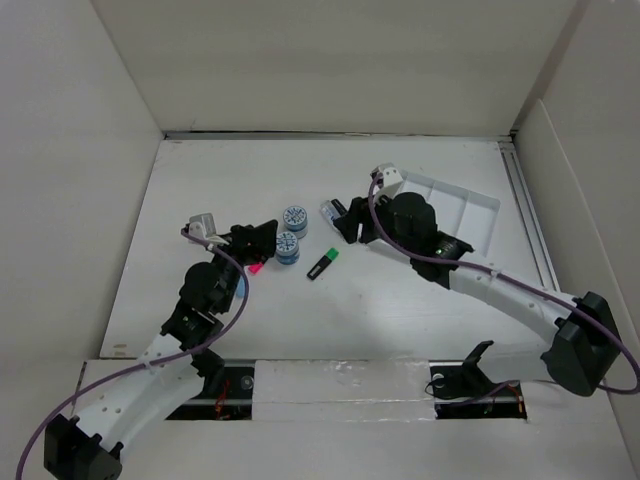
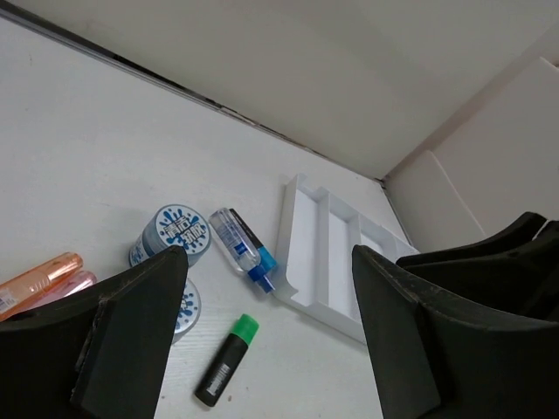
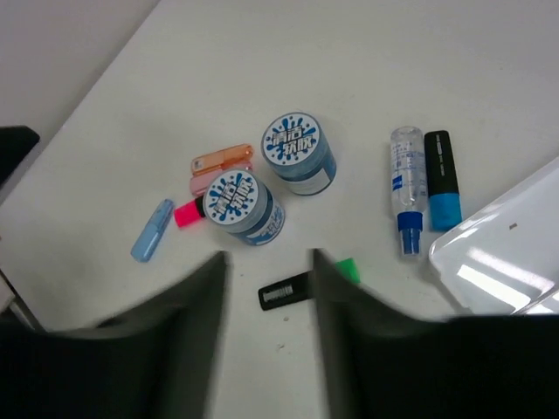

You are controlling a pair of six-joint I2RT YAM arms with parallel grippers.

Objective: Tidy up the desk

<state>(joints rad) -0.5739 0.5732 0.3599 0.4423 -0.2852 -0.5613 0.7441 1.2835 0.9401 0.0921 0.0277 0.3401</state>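
Note:
On the white desk [image 1: 400, 300] lie two blue-lidded jars [image 1: 295, 217] [image 1: 287, 247], a black marker with a green cap [image 1: 322, 264] and a pink highlighter [image 1: 255, 268]. My left gripper [image 1: 255, 240] is open and empty, just left of the jars; its view shows the jars [image 2: 175, 231], a small clear bottle [image 2: 240, 244] and the green marker [image 2: 225, 360]. My right gripper [image 1: 345, 222] is closing and hovers over the green marker [image 3: 288, 291], which shows between its blurred fingers [image 3: 349, 332]. The right wrist view also shows orange [image 3: 223, 159], pink [image 3: 186, 212] and light blue [image 3: 153, 230] highlighters.
A white ridged compartment tray [image 1: 470, 205] lies at the right, behind the right arm, and also shows in the left wrist view [image 2: 327, 253]. A blue-capped black marker [image 3: 441, 179] lies beside the clear bottle [image 3: 407, 196] near the tray's edge [image 3: 498, 253]. White walls border the desk.

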